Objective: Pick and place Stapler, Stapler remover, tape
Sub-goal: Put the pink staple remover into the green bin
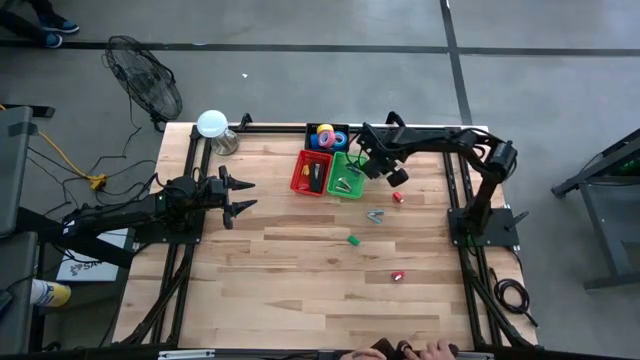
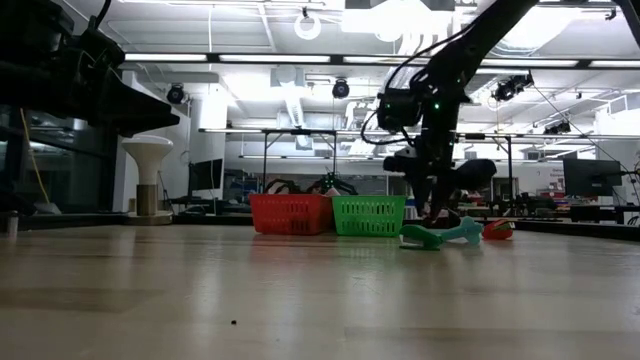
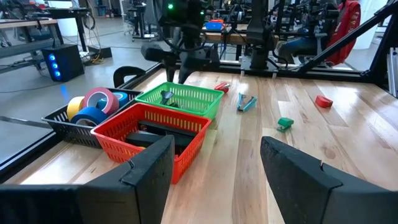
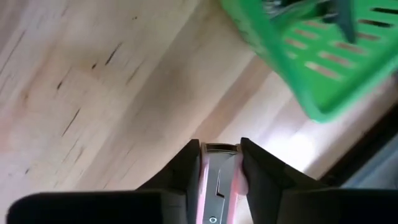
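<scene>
Right gripper (image 4: 219, 163) clamps pink-edged stapler remover (image 4: 219, 186) beside green basket (image 4: 311, 68) | left gripper (image 1: 238, 195) wide, waiting at left

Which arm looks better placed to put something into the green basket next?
The right. Its gripper is shut on a small pink-edged piece beside the green basket. The left gripper hangs open, holding nothing, far across the table.
</scene>
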Motion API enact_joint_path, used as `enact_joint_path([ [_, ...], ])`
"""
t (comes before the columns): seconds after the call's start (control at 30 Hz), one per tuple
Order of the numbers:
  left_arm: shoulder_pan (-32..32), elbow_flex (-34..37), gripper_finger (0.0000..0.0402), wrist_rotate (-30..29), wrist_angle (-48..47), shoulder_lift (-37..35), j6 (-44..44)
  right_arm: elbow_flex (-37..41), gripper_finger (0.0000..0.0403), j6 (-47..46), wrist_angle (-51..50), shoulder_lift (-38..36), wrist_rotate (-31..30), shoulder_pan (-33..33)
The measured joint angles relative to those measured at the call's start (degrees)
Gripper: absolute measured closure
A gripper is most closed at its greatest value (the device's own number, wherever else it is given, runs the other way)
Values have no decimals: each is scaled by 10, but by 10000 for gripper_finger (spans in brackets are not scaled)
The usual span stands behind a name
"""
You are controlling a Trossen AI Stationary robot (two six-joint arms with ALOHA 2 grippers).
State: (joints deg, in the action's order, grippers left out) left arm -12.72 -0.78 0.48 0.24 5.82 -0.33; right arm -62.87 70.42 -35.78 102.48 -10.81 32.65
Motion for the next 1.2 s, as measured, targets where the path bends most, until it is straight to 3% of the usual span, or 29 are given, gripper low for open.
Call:
enact_joint_path([
  [0.2,0,0,167,0,0,0,0,0,317,-28,-6,-35,-32,-20],
  [0.4,0,0,167,0,0,0,0,0,311,-45,1,-73,-19,-55],
  [0.73,0,0,167,0,0,0,0,0,312,-135,90,-82,101,-117],
  [1.2,0,0,167,0,0,0,0,0,311,-521,145,-57,98,-118],
])
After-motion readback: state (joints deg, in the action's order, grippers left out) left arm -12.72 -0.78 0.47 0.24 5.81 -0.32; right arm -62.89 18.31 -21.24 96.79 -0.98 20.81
